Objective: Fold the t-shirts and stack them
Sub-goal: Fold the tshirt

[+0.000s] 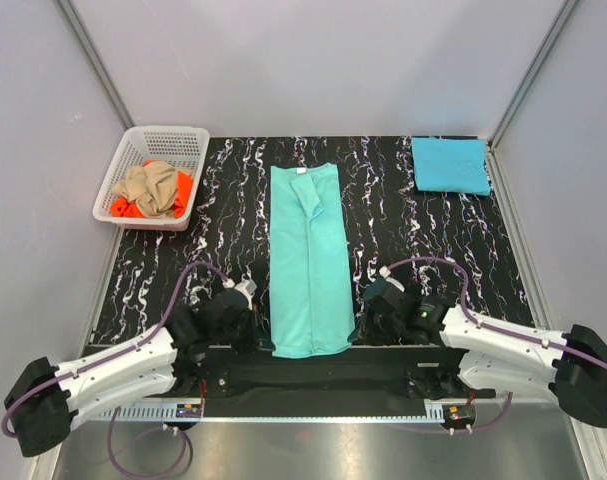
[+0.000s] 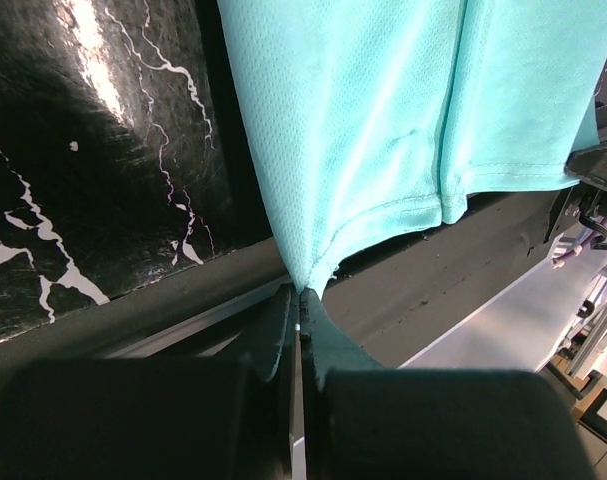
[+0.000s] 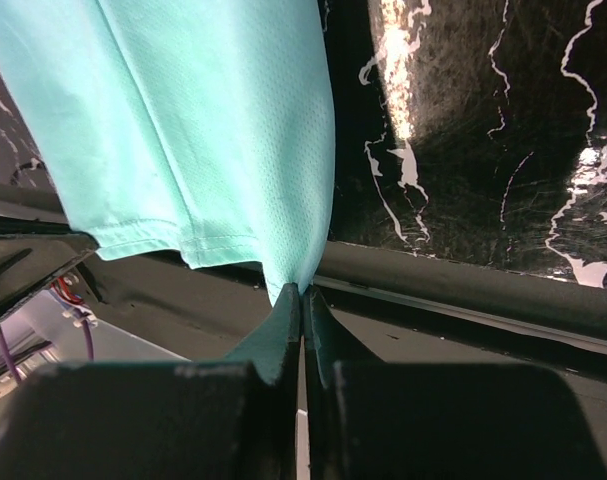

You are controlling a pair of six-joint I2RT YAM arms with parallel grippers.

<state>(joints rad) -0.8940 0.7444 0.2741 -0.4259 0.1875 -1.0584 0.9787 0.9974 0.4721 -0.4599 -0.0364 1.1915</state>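
A mint-teal t-shirt (image 1: 308,260) lies folded into a long strip down the middle of the black marbled table. My left gripper (image 1: 251,325) is shut on its near left hem corner (image 2: 305,270). My right gripper (image 1: 365,318) is shut on its near right hem corner (image 3: 295,275). Both corners are pinched at the fingertips over the table's near edge. A folded sky-blue t-shirt (image 1: 450,165) lies at the far right corner. A tan t-shirt (image 1: 153,187) and an orange t-shirt (image 1: 183,190) lie crumpled in the white basket (image 1: 158,135).
The white lattice basket stands at the far left corner. Grey walls close in the table on three sides. A dark rail (image 1: 313,375) runs along the near edge between the arm bases.
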